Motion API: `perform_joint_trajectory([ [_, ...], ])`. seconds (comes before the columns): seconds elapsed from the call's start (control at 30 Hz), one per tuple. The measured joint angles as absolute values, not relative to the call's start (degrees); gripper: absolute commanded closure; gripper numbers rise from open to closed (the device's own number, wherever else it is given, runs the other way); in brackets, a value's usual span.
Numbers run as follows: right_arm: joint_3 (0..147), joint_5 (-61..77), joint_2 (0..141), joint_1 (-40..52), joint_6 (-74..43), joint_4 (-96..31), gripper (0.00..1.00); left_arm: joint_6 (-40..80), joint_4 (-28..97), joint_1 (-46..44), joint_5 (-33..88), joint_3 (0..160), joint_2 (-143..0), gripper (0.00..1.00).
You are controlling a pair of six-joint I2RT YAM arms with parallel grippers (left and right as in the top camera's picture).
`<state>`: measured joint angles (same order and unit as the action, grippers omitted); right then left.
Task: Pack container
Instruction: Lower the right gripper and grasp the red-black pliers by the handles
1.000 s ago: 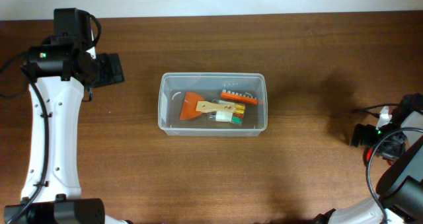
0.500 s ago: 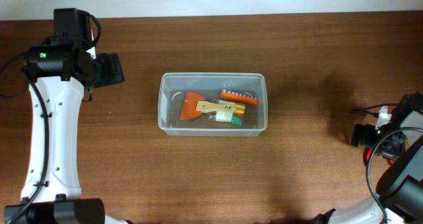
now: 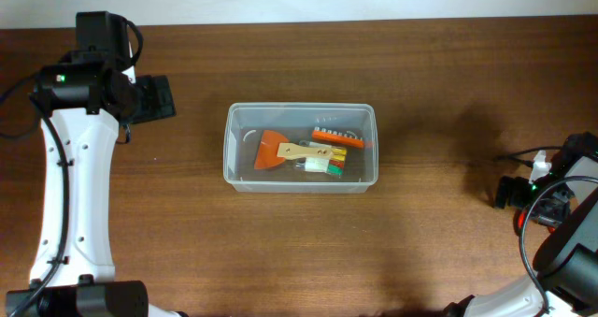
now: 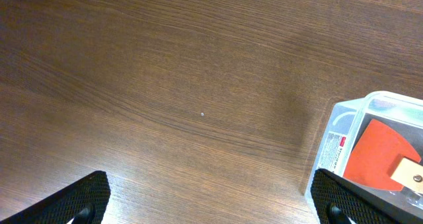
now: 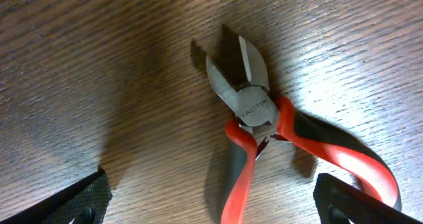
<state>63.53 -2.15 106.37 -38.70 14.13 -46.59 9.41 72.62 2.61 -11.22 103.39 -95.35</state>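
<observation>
Over grained wood table (image 3: 448, 74), left pincer (image 4: 215, 201) and right pincer (image 5: 211, 201) splayed, translucent rounded container (image 3: 299, 108)

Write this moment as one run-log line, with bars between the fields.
left claw open, apart from container | right claw open, over pliers on table | container holds scraper, bit case | pliers unpacked

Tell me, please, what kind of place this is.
Probably a robot test bench for packing tools, not a home: two white robot arms at a wooden table, a clear container holding hand tools, and pliers lying on the wood.
</observation>
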Motion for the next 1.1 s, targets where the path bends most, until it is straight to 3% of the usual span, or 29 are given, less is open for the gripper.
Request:
perform_joint_trajectory([
  [0.4,63.6,-1.5,106.7,-38.7,14.1,-46.5,0.01,9.4,72.6,2.6,-11.2,103.4,-95.4,0.01],
  [0.57,63.6,-0.7,106.8,-38.7,14.1,-46.3,0.22,9.4,72.6,2.6,-11.2,103.4,-95.4,0.01],
  [0.7,63.6,0.1,107.0,-38.7,14.1,-46.2,0.3,9.4,72.6,2.6,-11.2,103.4,-95.4,0.01],
  [0.87,63.6,0.1,107.0,-38.7,13.6,-46.1,0.51,9.4,72.6,2.6,-11.2,103.4,-95.4,0.01],
  [1.1,63.6,0.1,107.0,-38.6,13.4,-46.0,0.62,9.4,72.6,2.6,-11.2,103.4,-95.4,0.01],
])
